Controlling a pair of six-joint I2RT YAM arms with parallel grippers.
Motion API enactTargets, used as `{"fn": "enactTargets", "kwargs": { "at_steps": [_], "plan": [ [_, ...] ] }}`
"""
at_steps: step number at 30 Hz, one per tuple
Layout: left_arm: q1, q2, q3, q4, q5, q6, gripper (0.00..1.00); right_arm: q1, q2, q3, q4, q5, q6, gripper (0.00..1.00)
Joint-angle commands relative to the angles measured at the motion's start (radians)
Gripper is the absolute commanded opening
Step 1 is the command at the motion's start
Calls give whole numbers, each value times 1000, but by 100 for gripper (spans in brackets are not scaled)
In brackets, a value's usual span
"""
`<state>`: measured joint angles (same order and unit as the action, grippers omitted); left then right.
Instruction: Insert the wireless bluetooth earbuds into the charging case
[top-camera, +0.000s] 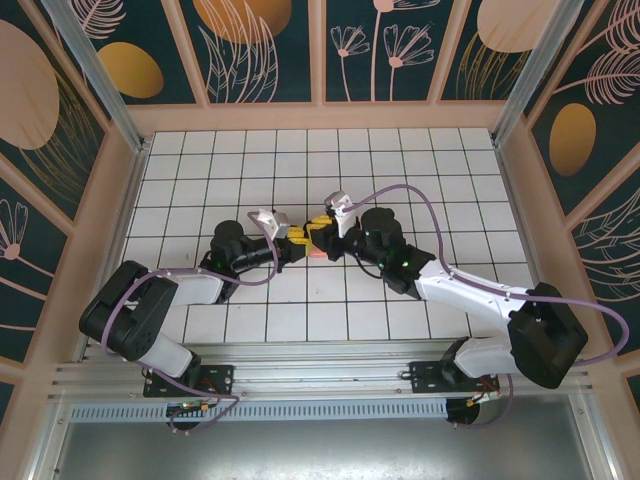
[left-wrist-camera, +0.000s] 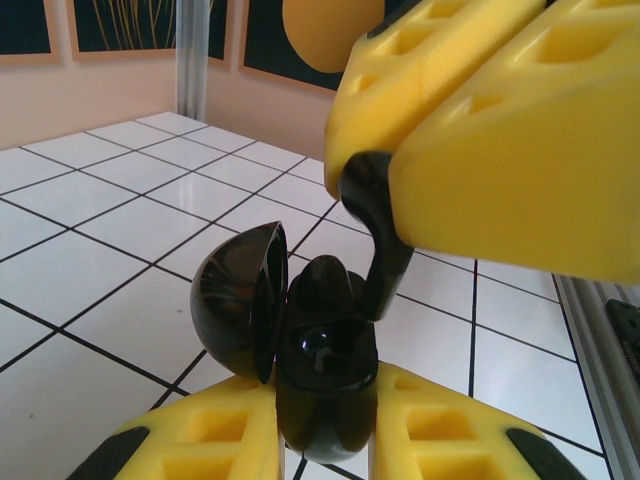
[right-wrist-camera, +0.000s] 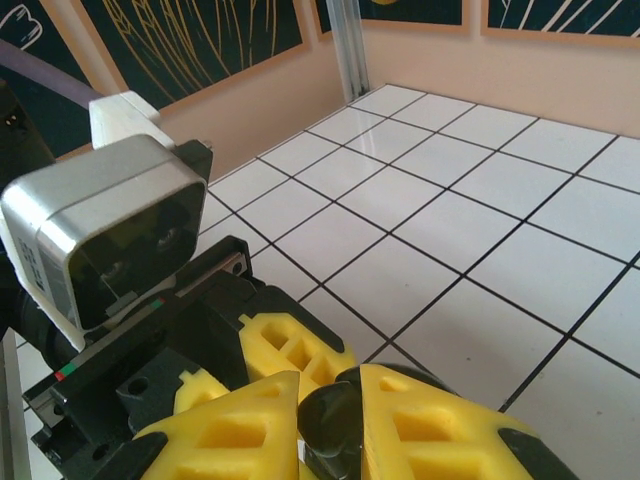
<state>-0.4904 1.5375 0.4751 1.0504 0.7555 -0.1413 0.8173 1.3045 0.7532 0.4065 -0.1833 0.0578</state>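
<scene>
While your left gripper (left-wrist-camera: 325, 440) clamps the open black charging case (left-wrist-camera: 322, 355) at the middle of the tiled table (top-camera: 400, 160), your right gripper (right-wrist-camera: 330, 405) pinches a black earbud (left-wrist-camera: 372, 215) (stem down) at the case's mouth; a salmon-pink patch shows on the table below them.

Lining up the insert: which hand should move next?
Right. The right hand pinches a black earbud, stem down, over the open charging case; the left hand grips that case and should probably just hold.

No text can be read anywhere; the small label (right-wrist-camera: 37, 268) on the grey camera (right-wrist-camera: 105, 225) is too blurred.
</scene>
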Motion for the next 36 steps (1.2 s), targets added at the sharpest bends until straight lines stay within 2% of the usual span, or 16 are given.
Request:
{"fn": "enactTargets", "kwargs": {
  "at_steps": [1, 17, 28, 36],
  "plan": [
    [-7, -23, 23, 14, 29, 11, 21, -6, 1, 19, 66, 14, -9, 18],
    [-6, -69, 23, 46, 25, -27, 22, -17, -5, -9, 26, 15, -17, 18],
    [-7, -79, 23, 72, 43, -35, 22, -43, -63, -52, -38, -68, -47, 18],
    [-6, -84, 23, 83, 69, -27, 22, -63, -50, -19, -82, -121, -69, 18]
  ]
}}
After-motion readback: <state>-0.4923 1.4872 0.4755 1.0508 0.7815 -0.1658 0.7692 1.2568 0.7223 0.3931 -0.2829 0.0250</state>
